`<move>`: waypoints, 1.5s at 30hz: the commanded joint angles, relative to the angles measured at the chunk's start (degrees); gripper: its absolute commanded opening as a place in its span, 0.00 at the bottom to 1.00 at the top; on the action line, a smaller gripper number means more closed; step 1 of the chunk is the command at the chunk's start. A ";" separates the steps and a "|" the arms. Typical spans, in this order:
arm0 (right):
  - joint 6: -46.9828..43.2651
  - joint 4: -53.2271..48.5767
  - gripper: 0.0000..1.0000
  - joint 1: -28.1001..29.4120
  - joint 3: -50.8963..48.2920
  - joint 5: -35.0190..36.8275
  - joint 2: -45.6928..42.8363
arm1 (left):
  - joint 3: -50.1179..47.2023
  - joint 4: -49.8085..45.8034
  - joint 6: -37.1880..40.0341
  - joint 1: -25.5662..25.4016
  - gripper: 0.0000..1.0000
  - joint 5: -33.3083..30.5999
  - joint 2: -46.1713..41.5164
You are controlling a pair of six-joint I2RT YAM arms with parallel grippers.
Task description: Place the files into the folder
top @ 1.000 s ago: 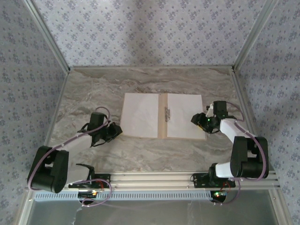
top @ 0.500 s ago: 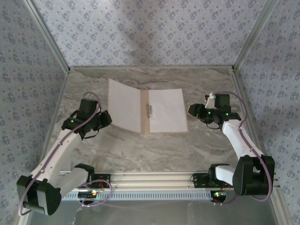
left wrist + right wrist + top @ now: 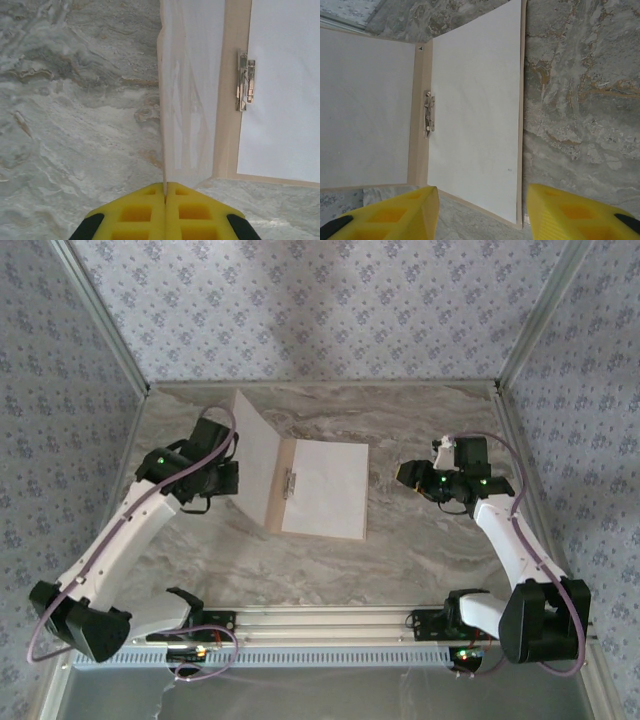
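Nearest, the left gripper [image 3: 165,192] has its yellow fingers pressed together on the folder [image 3: 227,125], at the outer edge of its left leaf; the right gripper [image 3: 482,212] hangs with jaws apart, gripping nothing, near the right leaf's outer edge without touching it; the folder lies left of centre on the marble table [image 3: 420,550], left leaf tipped up steeply (edge-on from the left wrist), right leaf flat; the files [image 3: 325,490] lie inside, one white sheet on each leaf; the metal clip [image 3: 245,80] sits by the crease.
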 commanded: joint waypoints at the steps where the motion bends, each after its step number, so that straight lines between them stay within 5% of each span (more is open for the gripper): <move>1: 0.71 -1.97 0.51 0.37 1.90 0.27 -1.19 | 4.23 -5.34 1.30 -3.93 0.00 -6.07 1.65; 15: -0.17 -1.76 0.52 0.36 1.67 1.99 -0.85 | 17.80 -12.46 -7.05 -22.67 0.05 -15.67 17.55; 18: -0.41 -2.03 0.52 0.29 1.43 1.83 -0.74 | 21.14 -11.84 -9.10 -25.43 0.18 -12.92 21.37; 25: 0.00 -0.71 0.56 -0.64 0.01 2.31 -1.54 | 20.72 5.82 -11.05 -27.97 0.53 4.51 25.58; 28: 0.19 -0.15 0.58 -1.43 -0.52 3.02 -2.31 | 19.86 13.74 -11.88 -28.03 0.58 11.29 27.04; 36: -0.12 1.70 0.62 -5.14 -3.15 5.13 -6.33 | 17.54 21.77 -11.16 -25.93 0.72 12.36 22.93; 45: -6.13 6.67 0.73 -5.74 -4.92 18.60 -7.82 | -2.44 33.19 -5.51 -13.59 0.90 -5.12 2.69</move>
